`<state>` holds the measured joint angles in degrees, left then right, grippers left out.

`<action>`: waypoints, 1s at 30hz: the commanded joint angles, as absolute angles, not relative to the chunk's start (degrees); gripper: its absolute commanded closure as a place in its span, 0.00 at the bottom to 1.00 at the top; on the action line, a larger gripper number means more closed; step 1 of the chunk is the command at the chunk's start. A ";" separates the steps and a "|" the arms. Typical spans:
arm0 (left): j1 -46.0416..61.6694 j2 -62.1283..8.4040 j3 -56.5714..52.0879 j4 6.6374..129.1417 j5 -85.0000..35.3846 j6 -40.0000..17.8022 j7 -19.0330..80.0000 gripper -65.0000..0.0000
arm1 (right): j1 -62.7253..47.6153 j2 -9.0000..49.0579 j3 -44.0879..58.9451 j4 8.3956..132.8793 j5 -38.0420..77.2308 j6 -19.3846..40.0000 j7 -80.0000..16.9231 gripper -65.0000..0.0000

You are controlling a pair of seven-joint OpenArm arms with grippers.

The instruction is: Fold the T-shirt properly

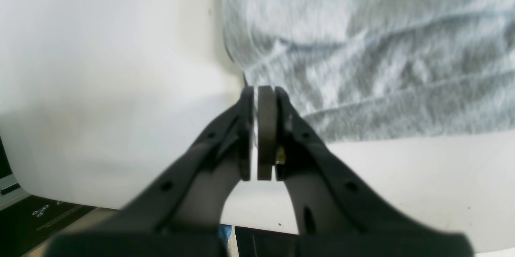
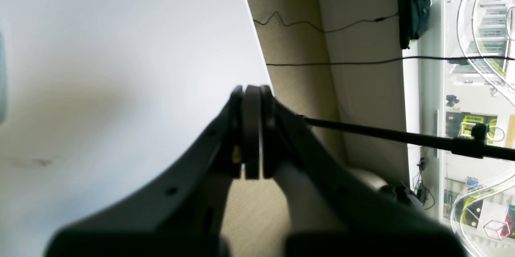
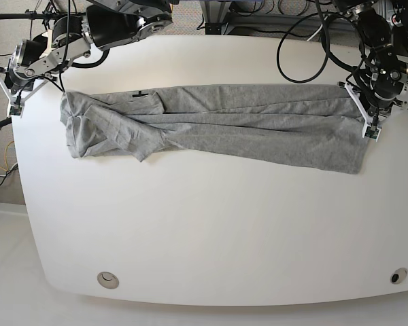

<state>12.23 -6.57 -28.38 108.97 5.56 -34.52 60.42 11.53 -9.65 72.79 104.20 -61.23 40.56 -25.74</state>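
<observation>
Grey T-shirt lies folded lengthwise across the white tabletop — left gripper and right gripper both pressed together, empty.

white table, black cables, beige carpet

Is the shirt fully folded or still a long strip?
Long strip: the T-shirt lies folded lengthwise across the table, not yet folded crosswise.

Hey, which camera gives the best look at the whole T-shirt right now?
The base view: it shows the T-shirt whole, stretched in a long band across the table. The left wrist view shows only a large part of the grey cloth past the left gripper. The right wrist view shows just a thin sliver of it at the left edge.
</observation>
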 commanded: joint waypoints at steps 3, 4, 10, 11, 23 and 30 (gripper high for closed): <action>11.47 -7.16 -28.44 109.93 5.58 -34.15 59.56 1.00 | 12.26 -9.00 72.66 105.54 -60.79 40.00 -24.84 1.00; 11.47 -7.16 -28.35 109.93 5.58 -34.15 59.56 1.00 | 12.26 -9.00 72.75 105.54 -60.79 40.00 -24.84 1.00; 11.38 -7.16 -28.26 109.93 5.67 -34.15 59.56 1.00 | 12.18 -9.00 72.84 105.54 -60.79 40.00 -24.84 1.00; 11.38 -7.16 -28.26 109.93 5.67 -34.15 59.56 1.00 | 12.18 -9.00 72.84 105.54 -60.79 40.00 -24.84 1.00; 11.38 -7.16 -28.18 109.93 5.67 -34.15 59.56 1.00 | 12.26 -9.00 72.92 105.54 -60.79 40.00 -24.84 1.00; 11.30 -7.16 -27.91 109.93 5.67 -34.15 59.56 1.00 | 12.26 -9.00 72.92 105.54 -60.79 40.00 -24.84 1.00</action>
<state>11.75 -6.57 -28.05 108.97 5.58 -34.52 60.40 11.55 -9.67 73.08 104.20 -61.12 40.56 -25.74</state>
